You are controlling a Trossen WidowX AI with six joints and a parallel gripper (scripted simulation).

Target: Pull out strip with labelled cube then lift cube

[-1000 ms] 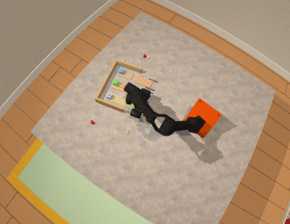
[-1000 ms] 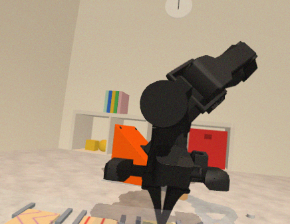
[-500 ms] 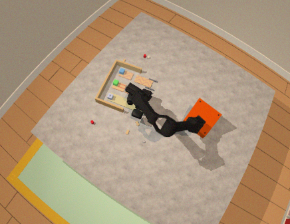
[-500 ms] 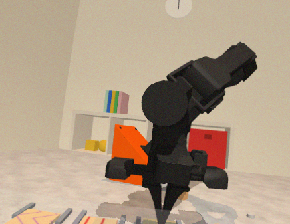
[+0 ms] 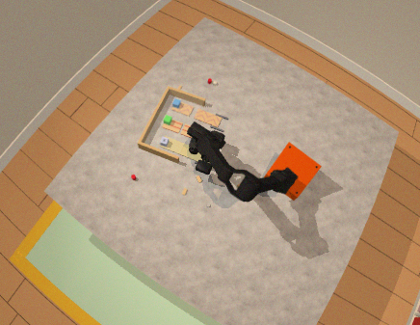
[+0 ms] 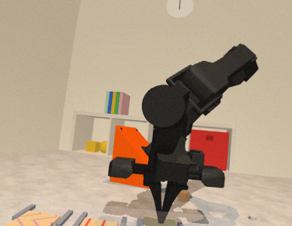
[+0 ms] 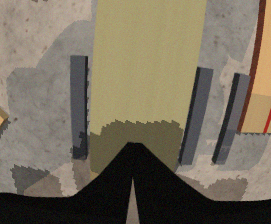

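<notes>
The pale olive strip (image 5: 176, 147) (image 7: 145, 65) shows no gap. A whitish cube with a dark mark (image 5: 164, 142) is at its far end. My gripper (image 6: 161, 221) (image 7: 133, 149) is shut and empty, its tips over the strip's near end; whether they touch it I cannot tell. The zigzag strip (image 5: 208, 117) (image 6: 33, 218) has a gap from its far piece (image 5: 185, 109), beside the blue cube (image 5: 176, 103). The red-striped strip (image 5: 173, 126) (image 6: 99, 222) also shows a gap, with the green cube (image 5: 168, 120) at its far end; the arm covers its near part.
A wooden wall (image 5: 152, 119) encloses the strips' far ends on three sides. Grey guide rails (image 7: 79, 107) (image 7: 196, 115) flank the olive strip. Small tan blocks (image 5: 184, 191) (image 6: 183, 196) and a red ball (image 5: 133, 176) lie outside. The orange panel (image 5: 303, 163) is by the arm's base.
</notes>
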